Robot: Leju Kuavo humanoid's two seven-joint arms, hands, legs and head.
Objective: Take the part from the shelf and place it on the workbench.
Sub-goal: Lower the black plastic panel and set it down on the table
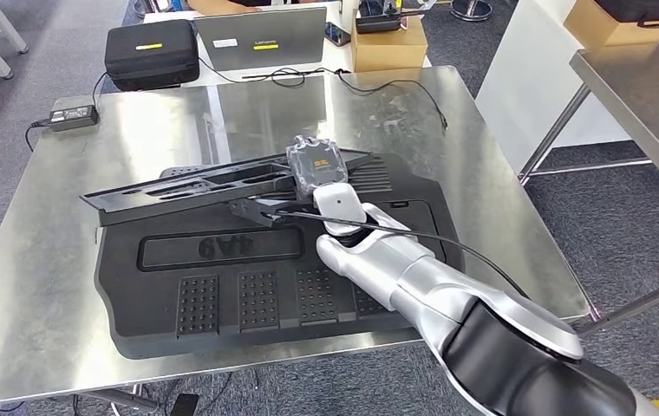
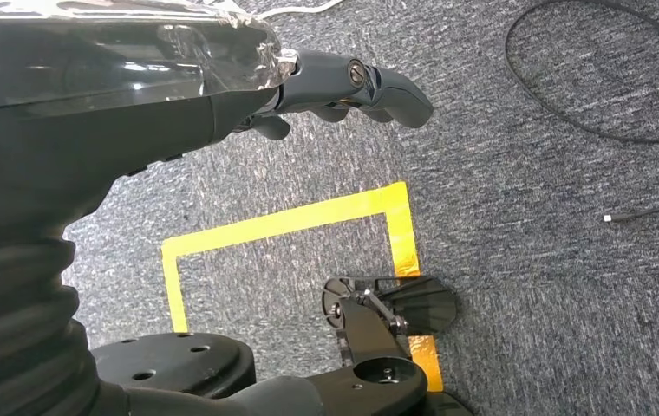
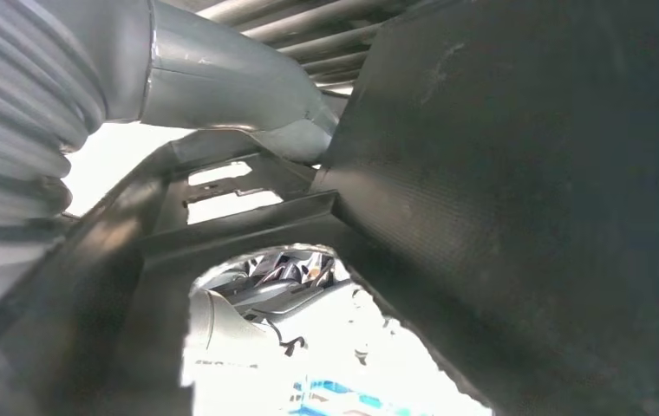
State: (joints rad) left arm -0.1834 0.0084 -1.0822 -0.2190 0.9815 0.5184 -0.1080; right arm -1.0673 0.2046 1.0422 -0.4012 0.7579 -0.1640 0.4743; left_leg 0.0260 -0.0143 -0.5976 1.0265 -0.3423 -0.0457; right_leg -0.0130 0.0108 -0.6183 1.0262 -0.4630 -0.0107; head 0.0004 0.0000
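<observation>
The robot's right arm (image 1: 447, 303) comes in low and close, and reaches up over the metal workbench (image 1: 40, 260). Under the arm, a big flat black panel (image 1: 222, 295) lies on the workbench. It has dotted squares along its near edge.

A little farther on is the right hand (image 1: 316, 169). It sits on one end of a long black part (image 1: 213, 184). The part lies across the top of the big panel, a bit tilted. In the right wrist view, the grey thumb (image 3: 248, 95) presses on the dark part (image 3: 517, 199). I cannot tell if the fingers are wrapped around it (they are hidden under the hand).

The left hand (image 2: 343, 87) hangs down over grey carpet, with its fingers curled in and nothing in them. Yellow tape (image 2: 283, 225) marks the floor below it.

At the far end of the workbench sit a power brick (image 1: 73, 113), a black case (image 1: 153, 52), a laptop (image 1: 261, 39) and a cardboard box (image 1: 388, 48).
</observation>
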